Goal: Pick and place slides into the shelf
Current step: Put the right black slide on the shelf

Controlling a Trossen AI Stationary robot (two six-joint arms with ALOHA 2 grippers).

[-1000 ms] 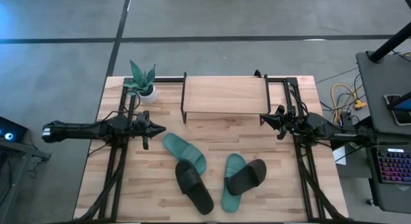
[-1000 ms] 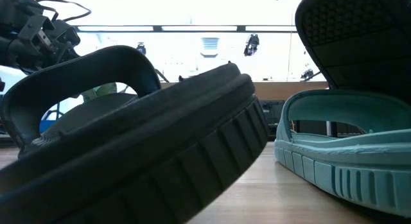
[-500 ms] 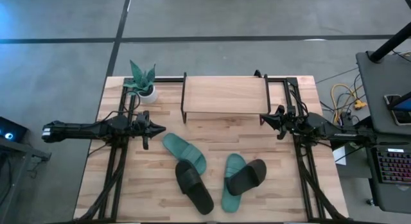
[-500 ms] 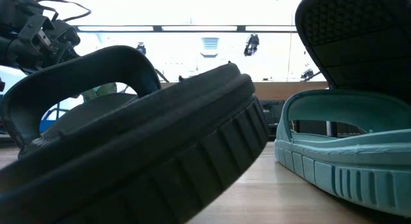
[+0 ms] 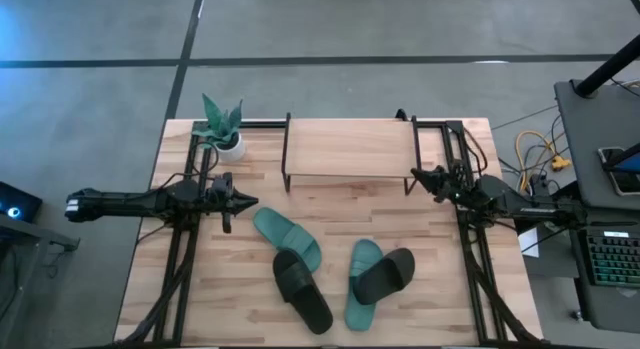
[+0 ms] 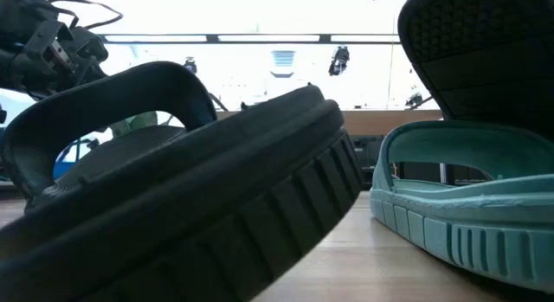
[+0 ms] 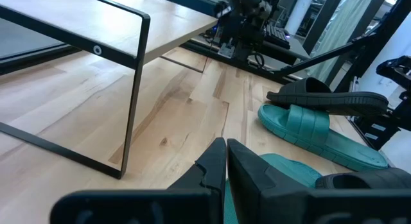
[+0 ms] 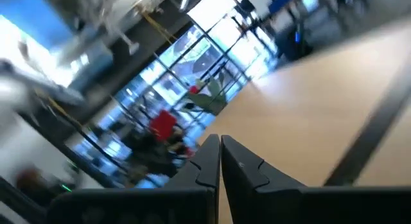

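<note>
The shelf (image 5: 350, 147) stands at the table's far middle, its top board bare. Several slides lie near the table's near edge. One teal slide (image 5: 287, 238) lies flat, with a black slide (image 5: 302, 289) at its near end. Another teal slide (image 5: 360, 287) has a black slide (image 5: 386, 274) resting across it. My left gripper (image 5: 250, 200) hovers shut, left of the first teal slide. In the left wrist view its shut fingers (image 7: 226, 161) point past the shelf's frame (image 7: 131, 89) toward the stacked slides (image 7: 314, 115). My right gripper (image 5: 415, 173) is shut beside the shelf's right end.
A small potted plant (image 5: 222, 129) stands at the table's far left corner, left of the shelf. Black arm frames run along the left side (image 5: 180, 259) and right side (image 5: 480, 269) of the table. Bare wood lies between the shelf and the slides (image 5: 340, 204).
My right gripper has moved a little toward the table's far edge, near the shelf's right end, staying shut. The left arm and all the slides have stayed where they were.
</note>
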